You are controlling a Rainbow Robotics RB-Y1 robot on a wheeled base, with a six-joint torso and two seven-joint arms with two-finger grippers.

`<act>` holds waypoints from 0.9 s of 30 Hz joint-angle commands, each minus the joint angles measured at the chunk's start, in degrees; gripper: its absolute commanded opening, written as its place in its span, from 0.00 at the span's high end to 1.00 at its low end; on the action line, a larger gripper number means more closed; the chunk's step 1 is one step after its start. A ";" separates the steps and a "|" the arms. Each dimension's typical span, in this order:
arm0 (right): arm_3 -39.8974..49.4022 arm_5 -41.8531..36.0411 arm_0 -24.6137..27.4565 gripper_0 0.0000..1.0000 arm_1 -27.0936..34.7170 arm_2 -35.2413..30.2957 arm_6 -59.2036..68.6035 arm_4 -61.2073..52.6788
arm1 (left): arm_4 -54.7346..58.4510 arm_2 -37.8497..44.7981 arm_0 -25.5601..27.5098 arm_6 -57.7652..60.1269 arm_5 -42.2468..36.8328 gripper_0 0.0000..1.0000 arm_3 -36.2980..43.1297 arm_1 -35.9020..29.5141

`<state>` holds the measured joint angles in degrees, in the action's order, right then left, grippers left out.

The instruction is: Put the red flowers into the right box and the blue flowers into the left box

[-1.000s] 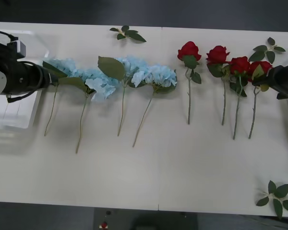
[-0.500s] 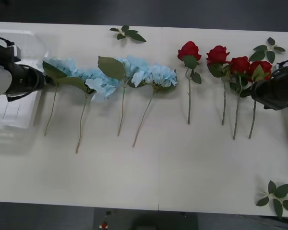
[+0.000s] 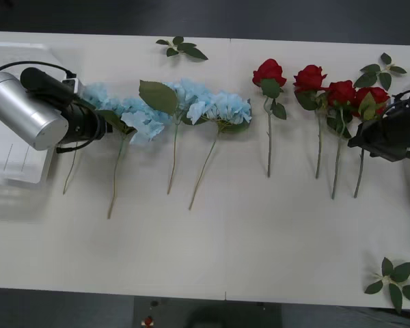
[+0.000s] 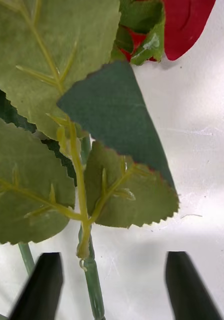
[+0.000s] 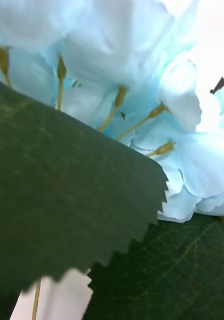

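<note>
Straddling the rightmost red rose's stem [image 4: 92,280], the right gripper [image 4: 114,285], fingers open, risks pinching neighbouring leaves [image 4: 127,195]; left gripper [image 3: 99,126] finger state indeterminate among blue hydrangeas [image 3: 133,116].

The left arm reaches in from the left edge, its silver forearm angled toward the right, with the left pincer [image 3: 99,123] low at its black wrist end. The right arm enters from the right edge; the right pincer [image 4: 114,285] hangs with its black fingers [image 4: 42,285] spread apart.

Matt cloth-like petals on the blue flowers [image 3: 157,109], matt table [image 3: 225,239], brushed-metal left arm [image 3: 24,119].
</note>
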<state>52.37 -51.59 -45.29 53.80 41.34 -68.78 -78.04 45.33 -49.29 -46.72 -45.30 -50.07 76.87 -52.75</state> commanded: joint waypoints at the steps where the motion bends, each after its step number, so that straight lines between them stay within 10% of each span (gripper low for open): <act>1: 0.54 0.17 -0.58 1.00 0.42 -0.39 0.93 0.17 | -2.00 0.16 -2.15 -1.54 0.41 0.00 0.12 -1.39; 14: 3.09 0.17 -1.20 1.00 1.83 -0.12 0.75 0.70 | -5.60 0.16 -2.33 -1.10 4.54 0.00 -6.29 -1.30; 27: 22.69 -23.91 -11.48 1.00 24.42 -0.30 -2.76 -2.29 | -4.64 0.16 -0.22 -0.66 5.68 0.00 -6.47 -0.95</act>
<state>72.54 -75.69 -54.49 73.25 41.43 -68.89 -79.69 40.17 -49.90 -46.71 -45.30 -44.75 69.56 -52.75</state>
